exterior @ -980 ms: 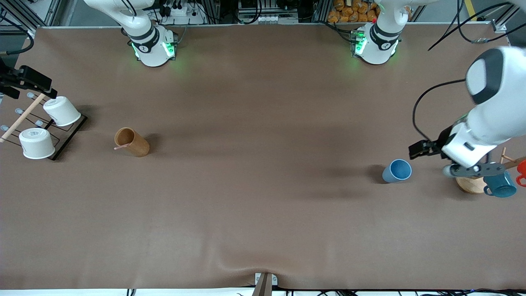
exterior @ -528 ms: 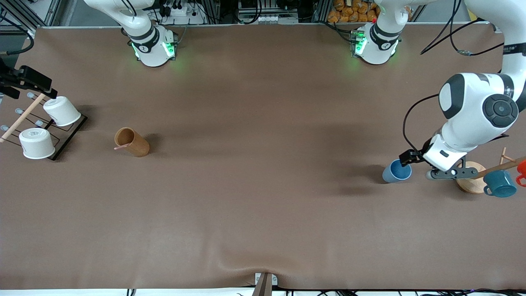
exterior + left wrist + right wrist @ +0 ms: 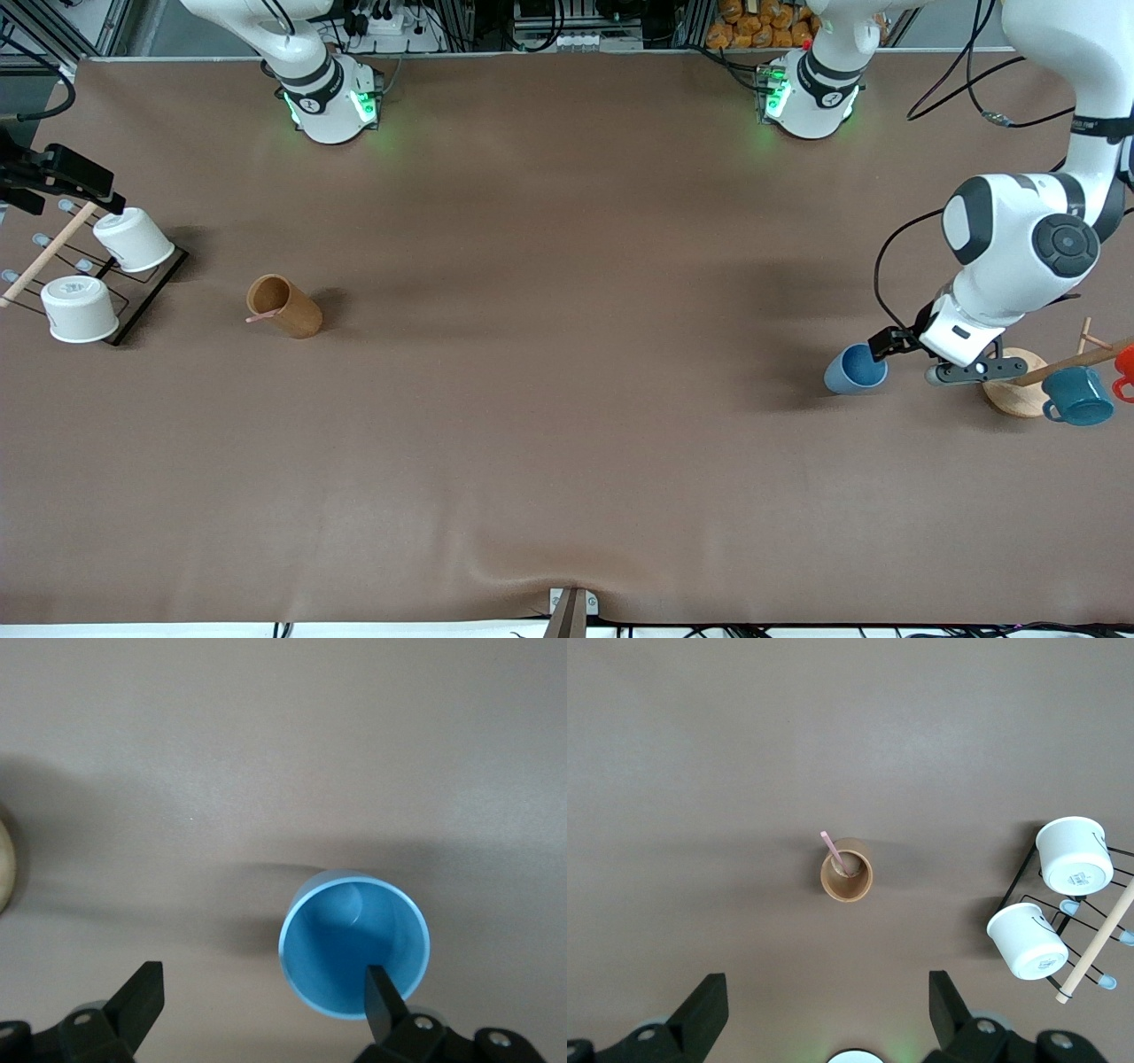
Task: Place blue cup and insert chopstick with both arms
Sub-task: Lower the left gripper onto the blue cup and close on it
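The blue cup (image 3: pixel 856 369) stands upright on the worktop (image 3: pixel 567 425) toward the left arm's end. Our left gripper (image 3: pixel 257 1001) hangs wide, one finger (image 3: pixel 383 994) above the rim. We should lower squarely before pinching the wall. The right gripper (image 3: pixel 824 1005) waits wide, high over the brown tube (image 3: pixel 847 876) holding the chopstick (image 3: pixel 835 853).

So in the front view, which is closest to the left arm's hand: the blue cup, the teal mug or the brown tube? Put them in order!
Measured from the left hand in the front view:
1. The blue cup: right at the hand, one finger above its rim.
2. The teal mug: hanging on the wooden rack at the left arm's end of the table.
3. The brown tube: toward the right arm's end, chopstick poking out.
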